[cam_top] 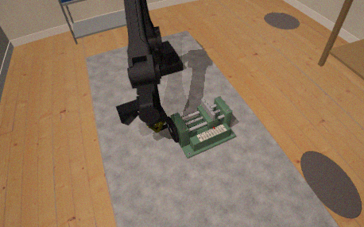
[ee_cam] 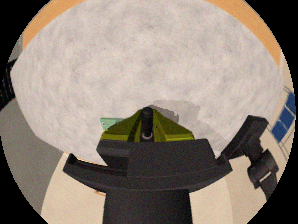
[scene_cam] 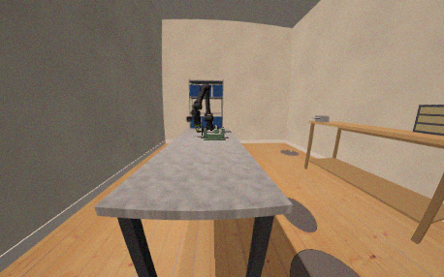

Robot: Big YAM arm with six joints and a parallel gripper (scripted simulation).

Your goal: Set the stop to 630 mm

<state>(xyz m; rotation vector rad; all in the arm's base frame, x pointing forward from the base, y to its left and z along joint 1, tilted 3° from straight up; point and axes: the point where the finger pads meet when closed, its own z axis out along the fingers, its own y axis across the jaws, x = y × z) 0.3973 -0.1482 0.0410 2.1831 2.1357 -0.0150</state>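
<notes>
Claw (cam_top: 157,126) (scene_cam: 198,129) (ee_cam: 147,113) is nearly closed, gripping the handwheel's (cam_top: 173,130) (scene_cam: 202,132) black knob (ee_cam: 147,120). Stop (cam_top: 207,110) sits partway along the rods; its scale (cam_top: 212,133) is unreadable here, so misjudging the pointer (cam_top: 214,128) could cause overshoot. An off-arc turn might slip the knob; a sideways release could nudge the setting.

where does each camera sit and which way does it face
top: high above the table, angled down at the green fixture; arm and pincer show.
exterior: beyond the table's near end, looking along it toward the arm.
wrist: on the arm, facing past the pincer's yellow-green fingers to the tabletop.
Top and exterior share arm and fixture.
</notes>
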